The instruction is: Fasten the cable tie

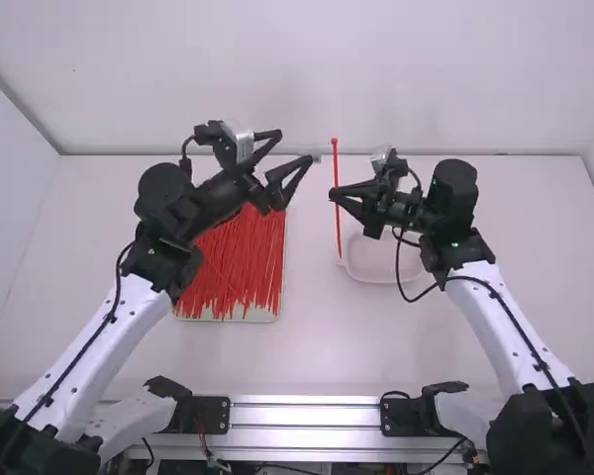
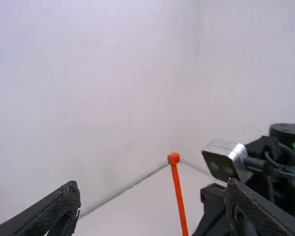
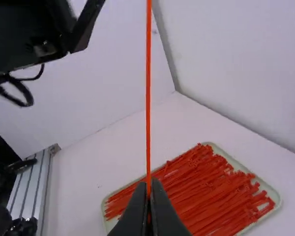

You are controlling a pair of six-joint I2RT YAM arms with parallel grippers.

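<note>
**Right gripper holds one tie upright**

The right gripper (image 1: 335, 195) is clamped on a single red cable tie (image 1: 336, 168), which stands upright above a white bowl (image 1: 376, 269). Just left of the tie's head, the left gripper (image 1: 296, 145) hovers with jaws wide apart. Under that arm lies a tray (image 1: 228, 318) of spare ties (image 1: 233, 262).

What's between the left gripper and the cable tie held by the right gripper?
Nothing: the high view shows a bare gap between the open left gripper and the upright cable tie, with white table behind it.
</note>
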